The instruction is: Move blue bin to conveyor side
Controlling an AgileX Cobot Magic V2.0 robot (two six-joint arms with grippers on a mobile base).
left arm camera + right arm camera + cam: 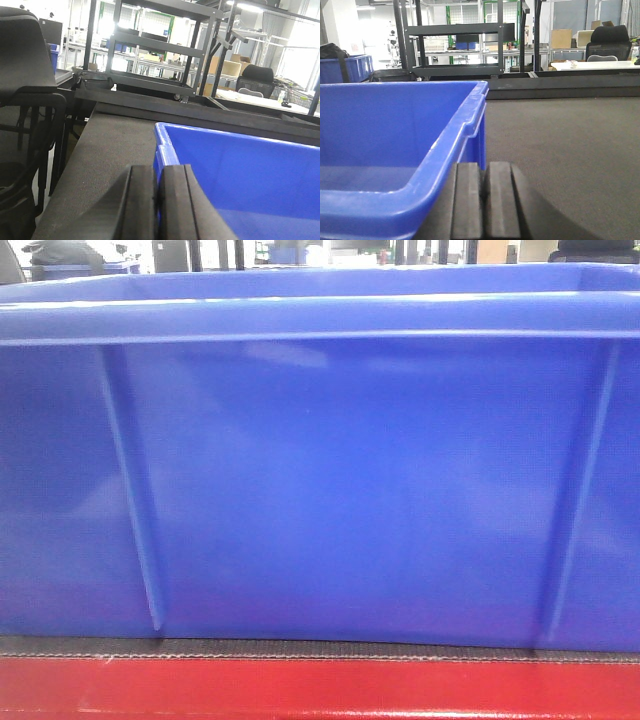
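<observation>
blue bin (330,490) on conveyor (560,145) | inside looks bare | walls ribbed

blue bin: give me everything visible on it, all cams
The blue bin is a large glossy blue plastic crate with a thick rolled rim and thin slanted ribs on smooth walls. It stands upright on the conveyor, right at the belt's red front edge. Its visible interior looks empty. The left end effector and right end effector each sit closed at a near rim corner; actual grip is unclear.

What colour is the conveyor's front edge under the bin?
Glossy red, clearest in the exterior front-facing view, below the blue bin.
</observation>
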